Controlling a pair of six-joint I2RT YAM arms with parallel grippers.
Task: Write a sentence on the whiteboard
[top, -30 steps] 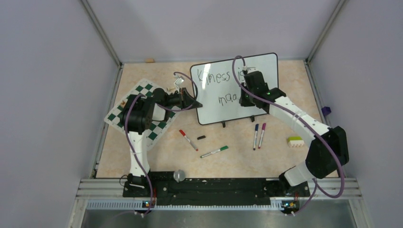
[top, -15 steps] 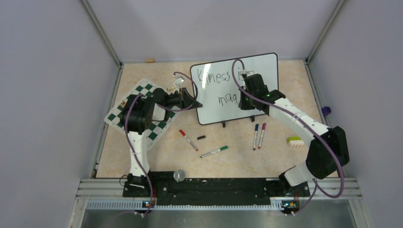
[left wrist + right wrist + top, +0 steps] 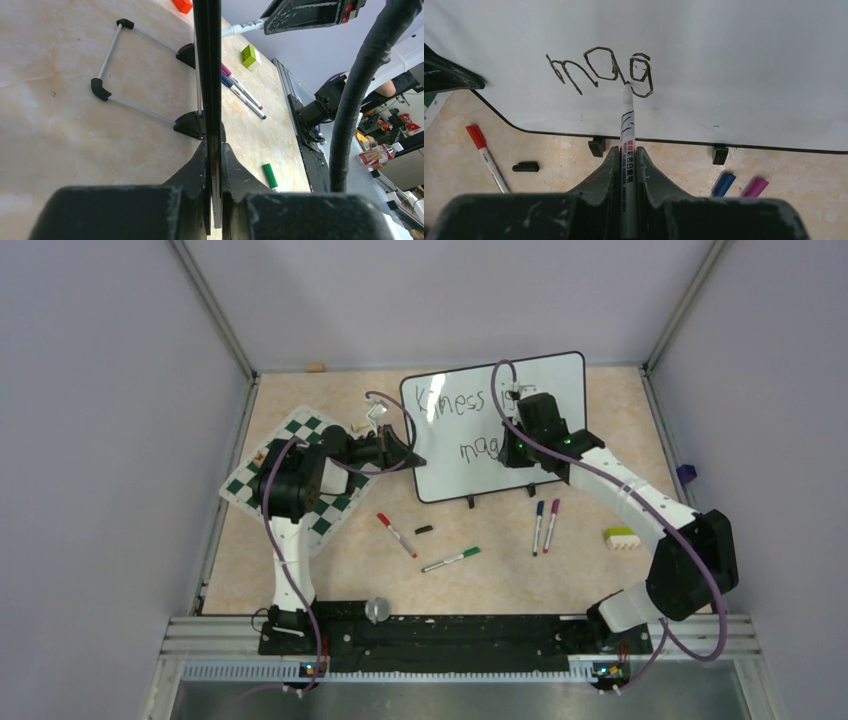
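Lowest in the overhead frame, on the beige marbled tabletop [image 3: 330,580], lie a green-capped white pen [image 3: 450,560], a red-capped white pen [image 3: 397,535] and a small loose black cap [image 3: 424,529]. Right of centre, a blue-capped pen [image 3: 539,527] and a magenta-capped pen [image 3: 551,524] lie side by side.

Just beyond them, at upper centre, the large glossy white whiteboard [image 3: 555,380] with a thin black frame stands on two small black feet [image 3: 597,146]. The left gripper [image 3: 214,150] is pinched tight on its left frame edge. The right gripper [image 3: 626,155] is clamped around a white-barrelled black marker [image 3: 627,122], whose tip touches the board beside the "g". The sentence [image 3: 599,70] shows "mag" on its lower line. The upper line reads roughly "Kiness", and its end is hidden behind the right arm.

Pressing too hard could likely rock the board back on its feet or twist it in the left clamp, bending the stroke. The marker could also slip between the jaws. A wrist or cable brushing the upper line might smear it.

Broad bare white lies right of "mag", but the lower frame runs close beneath the word. Behind the board the grey back wall is near.
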